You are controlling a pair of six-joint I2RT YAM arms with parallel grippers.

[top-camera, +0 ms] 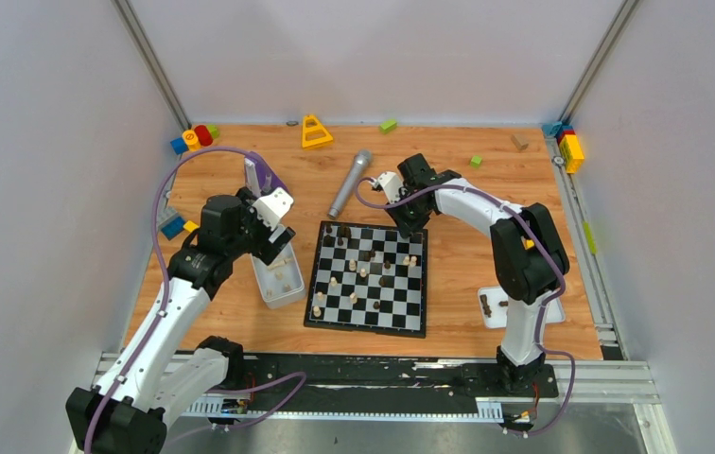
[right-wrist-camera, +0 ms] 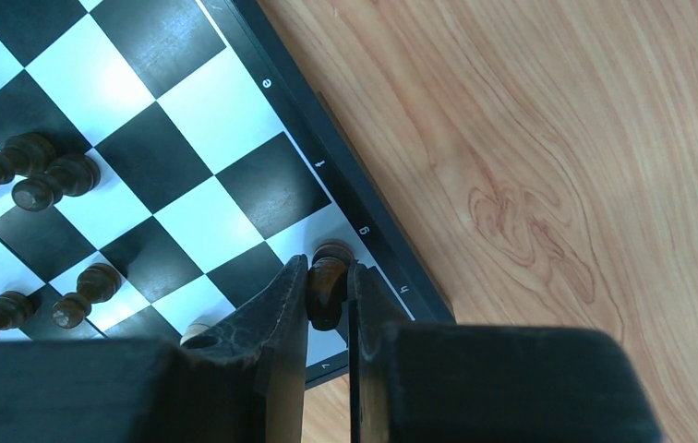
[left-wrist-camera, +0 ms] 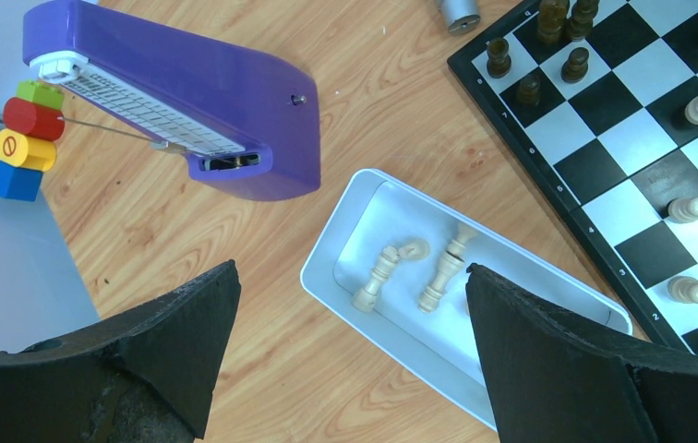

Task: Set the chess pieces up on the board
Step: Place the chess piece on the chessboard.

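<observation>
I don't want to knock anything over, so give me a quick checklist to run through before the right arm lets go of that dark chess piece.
1. Right jaws shut on the dark piece: ok.
2. Piece over an edge square of the board: ok.
3. Piece base resting on the board: cannot tell, the jaws hide it.
4. Other dark pieces clear of the right jaws: ok.
5. Left jaws open over the tray, off the board: ok.
</observation>
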